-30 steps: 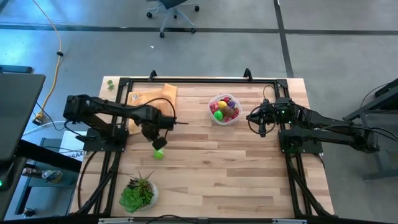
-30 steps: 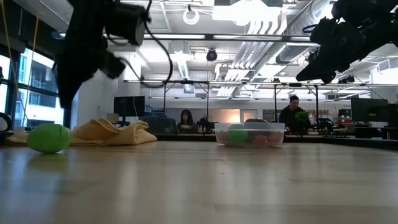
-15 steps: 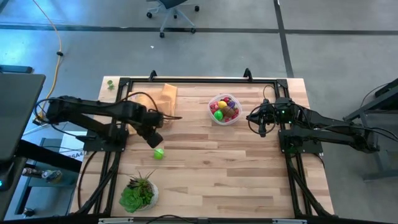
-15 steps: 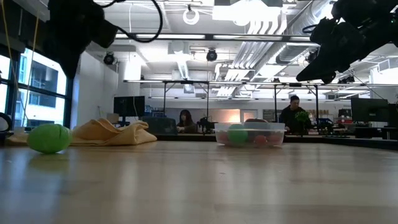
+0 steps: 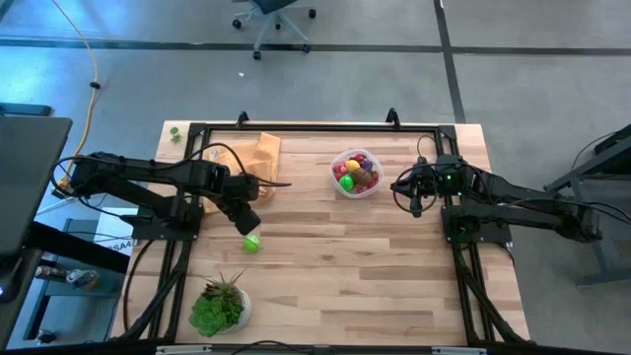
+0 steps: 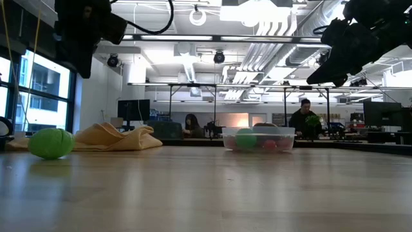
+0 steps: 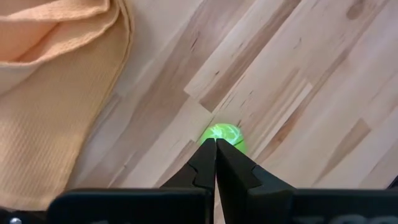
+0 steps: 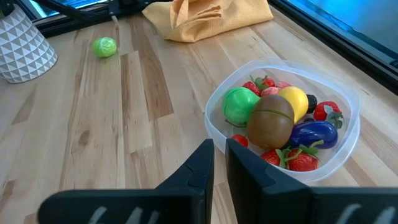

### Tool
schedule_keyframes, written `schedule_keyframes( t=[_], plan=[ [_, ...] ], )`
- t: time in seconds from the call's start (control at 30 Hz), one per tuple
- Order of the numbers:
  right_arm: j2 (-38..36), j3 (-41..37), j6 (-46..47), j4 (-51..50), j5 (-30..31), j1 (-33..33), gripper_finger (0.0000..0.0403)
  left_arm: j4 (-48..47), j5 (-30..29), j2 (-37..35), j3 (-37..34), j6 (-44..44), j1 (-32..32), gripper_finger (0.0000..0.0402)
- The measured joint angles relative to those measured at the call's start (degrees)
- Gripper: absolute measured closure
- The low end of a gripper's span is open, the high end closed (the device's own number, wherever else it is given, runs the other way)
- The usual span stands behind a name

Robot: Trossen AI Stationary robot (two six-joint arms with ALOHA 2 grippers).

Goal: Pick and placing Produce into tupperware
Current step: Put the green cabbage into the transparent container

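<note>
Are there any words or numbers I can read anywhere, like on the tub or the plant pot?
Only a few partly hidden letters on a white sign at the left of the table, in the high view.
The tupperware: clear plastic, no label showing.
The white plant pot: only a grey triangle pattern, no letters.
The orange cloth: plain.
The lone green produce ball: no marking.
Screens in the room behind the table: too far off to read.

In the left wrist view the left hand [image 7: 215, 163] hides the near side of the green ball [image 7: 225, 134]; the cloth [image 7: 50, 87] runs off the edge; in the tupperware [image 8: 339, 163], lower produce lies buried under the brown piece [image 8: 271, 118]; distant people beyond the tabletop stay indistinct.
</note>
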Motion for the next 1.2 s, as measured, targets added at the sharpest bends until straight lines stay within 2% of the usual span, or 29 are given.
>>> schedule_keyframes(
  t=[0.37,0.53,0.77,0.97,1.1,1.2],
  plan=[
    [0.0,0.0,0.0,0.0,-0.01,-0.01,0.0373,0.1,-0.44,0.0,-0.02,9.3,0.0,0.0401],
    [0.01,0.0,0.0,0.0,-0.01,0.0,0.0373,0.1,-0.39,0.57,-0.06,13.42,-1.91,0.0401],
    [0.02,0.0,0.0,-0.06,-0.01,0.0,0.0373,0.15,4.02,0.48,-0.07,13.05,-1.86,0.0401],
    [0.0,0.0,-0.02,-0.07,-0.01,-0.02,0.0373,0.14,1.84,0.51,-0.07,5.45,-1.86,0.0401],
    [0.02,0.0,0.0,-0.09,-0.01,-0.01,0.0373,0.18,0.57,1.05,-0.07,-2.97,-1.88,0.0401],
    [0.02,0.0,0.0,-0.11,-0.01,0.0,0.0373,-0.55,0.13,2.09,-0.06,-12.44,-1.88,0.0401]
  ],
)
